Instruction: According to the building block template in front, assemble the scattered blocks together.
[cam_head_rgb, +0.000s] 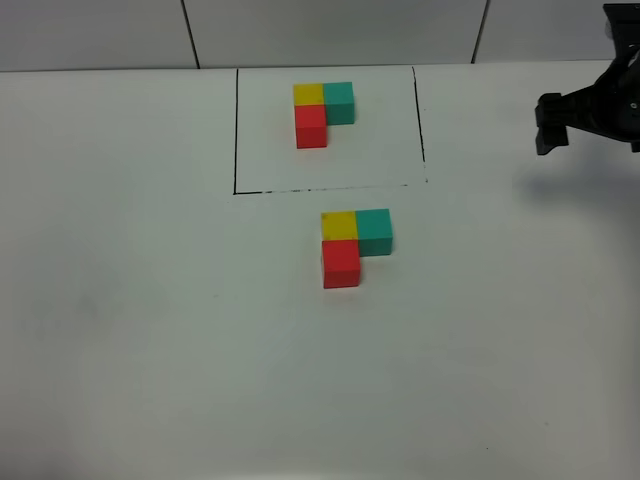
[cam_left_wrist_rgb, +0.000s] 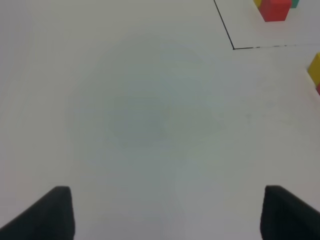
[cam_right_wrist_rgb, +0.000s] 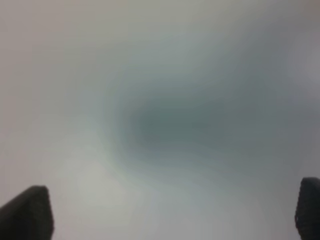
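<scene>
The building block template (cam_head_rgb: 322, 113) sits inside a thin black drawn rectangle (cam_head_rgb: 236, 130) at the back of the white table: yellow, teal, red below yellow. In front of it the scattered blocks stand joined in the same L: yellow cube (cam_head_rgb: 339, 225), teal cube (cam_head_rgb: 374, 230), red cube (cam_head_rgb: 341, 263). My right gripper (cam_head_rgb: 552, 125) hovers at the far right, open and empty; in the right wrist view (cam_right_wrist_rgb: 165, 212) it shows only blurred table. My left gripper (cam_left_wrist_rgb: 167, 212) is open and empty; its view shows the template's red cube (cam_left_wrist_rgb: 274, 10) and the yellow cube's edge (cam_left_wrist_rgb: 315, 69).
The table's back edge meets a tiled wall (cam_head_rgb: 330, 30). The right gripper casts a shadow on the table (cam_head_rgb: 570, 190). The left arm does not show in the exterior high view.
</scene>
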